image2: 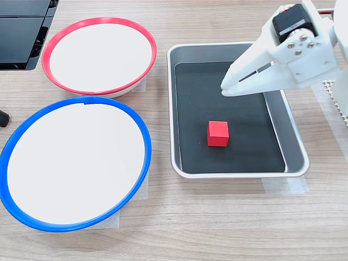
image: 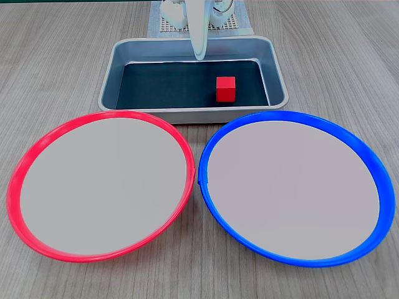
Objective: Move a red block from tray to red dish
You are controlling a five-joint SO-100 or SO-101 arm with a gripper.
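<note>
The red block (image: 225, 88) (image2: 218, 133) lies on the dark bottom of the tray (image: 187, 115) (image2: 294, 142), toward the first exterior view's right. My white gripper (image: 199, 53) (image2: 226, 88) hangs above the tray, its fingers closed to a point with nothing between them. Its tip stands apart from the block: up and slightly right of it in the second exterior view, left of it and nearer the tray's far rim in the first exterior view. The red dish (image: 38, 146) (image2: 54, 41) holds nothing and sits beside the tray.
A same-sized blue-rimmed dish (image: 373, 167) (image2: 17, 129) touches the red dish. A white mesh mat (image: 163, 26) (image2: 334, 98) lies under the arm's base behind the tray. Dark flat equipment (image2: 22, 32) fills the second exterior view's top left corner.
</note>
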